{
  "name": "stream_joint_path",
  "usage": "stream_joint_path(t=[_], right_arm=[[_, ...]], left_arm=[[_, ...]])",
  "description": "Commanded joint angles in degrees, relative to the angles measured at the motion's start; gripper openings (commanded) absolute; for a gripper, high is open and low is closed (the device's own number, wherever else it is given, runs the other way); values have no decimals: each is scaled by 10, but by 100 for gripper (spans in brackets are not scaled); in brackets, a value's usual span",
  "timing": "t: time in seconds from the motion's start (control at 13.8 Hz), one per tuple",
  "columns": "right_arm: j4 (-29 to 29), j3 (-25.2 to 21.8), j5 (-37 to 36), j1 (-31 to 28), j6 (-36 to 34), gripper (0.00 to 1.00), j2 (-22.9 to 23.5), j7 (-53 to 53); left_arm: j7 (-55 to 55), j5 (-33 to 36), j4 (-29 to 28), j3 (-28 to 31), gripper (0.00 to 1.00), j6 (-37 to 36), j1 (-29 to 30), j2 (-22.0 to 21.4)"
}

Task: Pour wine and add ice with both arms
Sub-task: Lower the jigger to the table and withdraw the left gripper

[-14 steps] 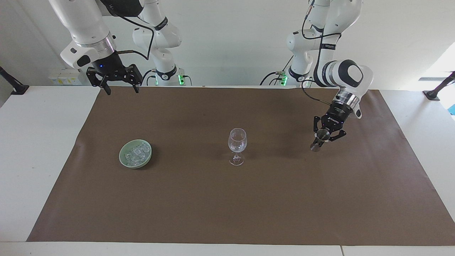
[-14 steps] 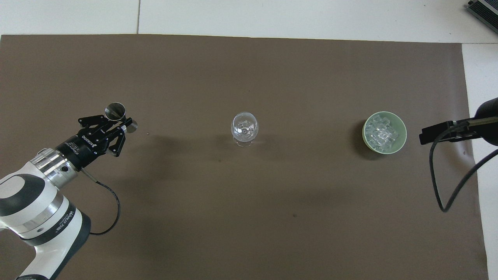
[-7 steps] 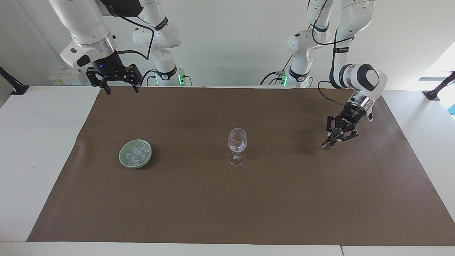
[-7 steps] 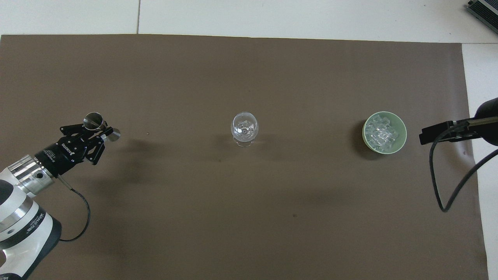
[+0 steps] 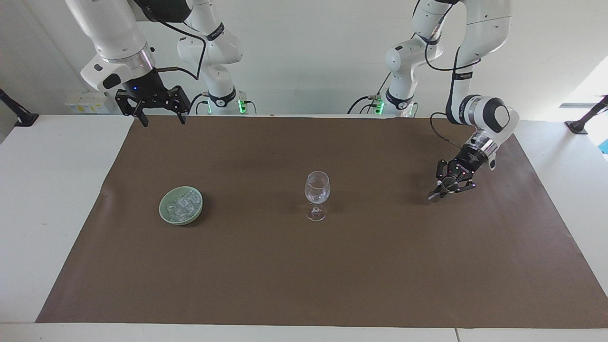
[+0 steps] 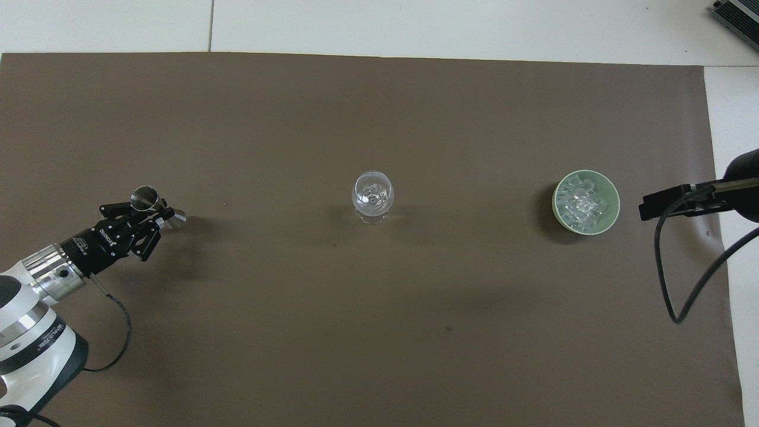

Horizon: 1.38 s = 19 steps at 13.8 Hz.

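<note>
Ice [image 5: 183, 205] heaped in green dish [image 5: 167, 214], toward right arm's end of brown mat [image 5: 304, 285]. Wine glass [image 5: 317, 187] upright mid-mat, well apart from dish. Left gripper [image 5: 444, 186] clamped on small metal measuring cup [image 6: 144, 198], tilted, low over mat at left arm's end. Right gripper [image 5: 159, 118] waits, fingers spread, empty, over mat's edge at right arm's end. Judgement: set cup down level, release only once base rests flat, then ice.

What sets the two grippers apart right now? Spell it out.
The left gripper is shut on a small metal cup, while the right gripper is open and empty. The left gripper is tilted, low over the brown mat; the right gripper points straight down, high over the mat's edge. Both are black and two-fingered.
</note>
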Motion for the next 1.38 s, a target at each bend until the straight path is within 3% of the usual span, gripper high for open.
stream_joint_path(t=[0.0,0.72,1.3], right_arm=[[-6,5,-4,-7,-7,100,-9,-15],[-6,5,-4,-7,-6,100,-9,-15],[-6,5,-4,-7,-6,100,-9,-15]], left_arm=[[28,20,3,-3,0,-27,21,11],[59,28,28,-3,0,-32,35,56],[96,-27,45,-4,0,-25,20,78]])
